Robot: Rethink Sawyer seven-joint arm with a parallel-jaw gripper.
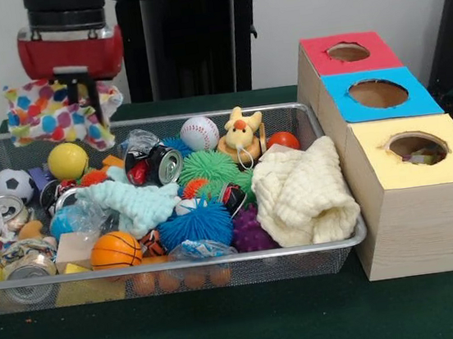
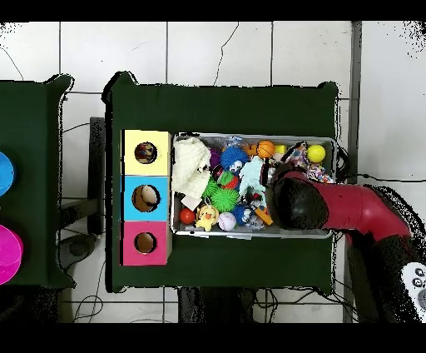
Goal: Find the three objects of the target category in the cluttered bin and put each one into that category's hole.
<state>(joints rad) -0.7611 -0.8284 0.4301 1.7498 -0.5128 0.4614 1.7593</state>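
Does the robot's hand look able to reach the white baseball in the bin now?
Probably not at once: the hand seems to hold a spotted cloth. The baseball itself lies uncovered on top.

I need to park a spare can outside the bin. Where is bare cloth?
Free: the green cloth in front of the mesh bin and boxes. The bin is packed full, and the boxes sit close beside it.

A green worktop (image 1: 230, 334) stands on a tiled floor (image 2: 225, 50); beside it a second green surface (image 2: 33, 175) carries blue (image 2: 4, 173) and pink (image 2: 8, 254) discs, perhaps lids.
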